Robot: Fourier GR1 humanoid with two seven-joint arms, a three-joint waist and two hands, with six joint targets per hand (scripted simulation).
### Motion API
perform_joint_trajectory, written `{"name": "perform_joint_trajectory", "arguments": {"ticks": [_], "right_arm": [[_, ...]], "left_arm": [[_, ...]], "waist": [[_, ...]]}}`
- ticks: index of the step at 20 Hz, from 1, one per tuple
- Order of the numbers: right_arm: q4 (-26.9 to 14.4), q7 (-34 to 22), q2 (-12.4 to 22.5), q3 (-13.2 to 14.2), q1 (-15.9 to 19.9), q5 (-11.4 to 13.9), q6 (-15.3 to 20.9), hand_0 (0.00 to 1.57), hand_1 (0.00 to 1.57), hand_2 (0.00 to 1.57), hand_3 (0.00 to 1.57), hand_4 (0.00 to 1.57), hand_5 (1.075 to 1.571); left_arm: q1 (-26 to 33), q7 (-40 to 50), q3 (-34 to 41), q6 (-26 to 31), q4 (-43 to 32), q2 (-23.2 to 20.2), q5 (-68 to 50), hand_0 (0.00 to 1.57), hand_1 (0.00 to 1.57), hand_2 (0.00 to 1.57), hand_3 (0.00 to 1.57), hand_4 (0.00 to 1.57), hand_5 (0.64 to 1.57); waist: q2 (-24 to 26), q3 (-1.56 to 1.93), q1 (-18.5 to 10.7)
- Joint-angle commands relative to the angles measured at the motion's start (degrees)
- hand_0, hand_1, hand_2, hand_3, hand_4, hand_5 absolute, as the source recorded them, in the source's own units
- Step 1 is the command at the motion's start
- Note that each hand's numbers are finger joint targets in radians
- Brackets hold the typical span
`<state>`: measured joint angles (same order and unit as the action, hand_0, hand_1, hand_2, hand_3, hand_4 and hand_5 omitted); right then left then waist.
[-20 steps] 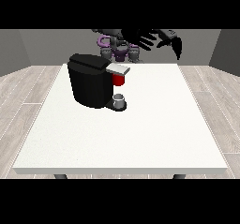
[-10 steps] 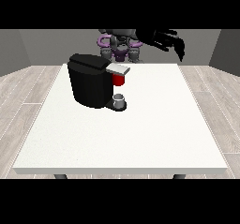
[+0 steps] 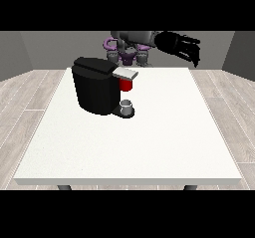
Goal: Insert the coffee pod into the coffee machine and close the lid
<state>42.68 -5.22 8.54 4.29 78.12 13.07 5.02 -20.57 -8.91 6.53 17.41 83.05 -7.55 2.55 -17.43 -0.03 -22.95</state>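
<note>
Now the black coffee machine (image 3: 99, 90) sits left of centre on the white table (image 3: 164, 132), its grey lid (image 3: 125, 73) lying flat over a red part (image 3: 126, 84), a small cup (image 3: 127, 105) below; the hand at the view's right (image 3: 185, 47) has risen clear, fingers relaxed and empty, so the job looks finished

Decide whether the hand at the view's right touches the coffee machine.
Apart. The front view shows the hand raised beyond the table's far edge, with bare table between it and the machine.
</note>
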Motion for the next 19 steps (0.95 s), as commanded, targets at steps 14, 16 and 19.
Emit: {"name": "perform_joint_trajectory", "arguments": {"ticks": [14,16,19], "right_arm": [[-0.36,12.53,-6.93,-0.05,-6.82,-2.53,-1.73,0.00,0.00,0.00,0.00,0.17,1.571],[1.08,14.45,-8.25,-0.73,-8.99,-2.96,-2.61,0.00,0.00,0.00,0.00,0.18,1.571],[3.37,14.84,-8.44,-6.29,-15.47,-8.39,-3.58,0.00,0.00,0.00,0.00,0.26,1.571]], "left_arm": [[3.63,3.49,-0.51,1.11,1.36,-0.18,-1.28,0.00,0.00,0.00,0.00,0.25,1.571],[6.02,0.42,0.07,-0.02,-0.38,0.15,-0.21,0.00,0.00,0.00,0.00,0.25,1.571],[4.08,3.41,1.98,-0.44,-4.75,-0.74,-1.11,0.00,0.00,0.00,0.00,0.27,1.571]], "waist": [[5.10,0.04,3.34],[6.06,0.03,5.91],[10.83,0.03,8.07]]}}
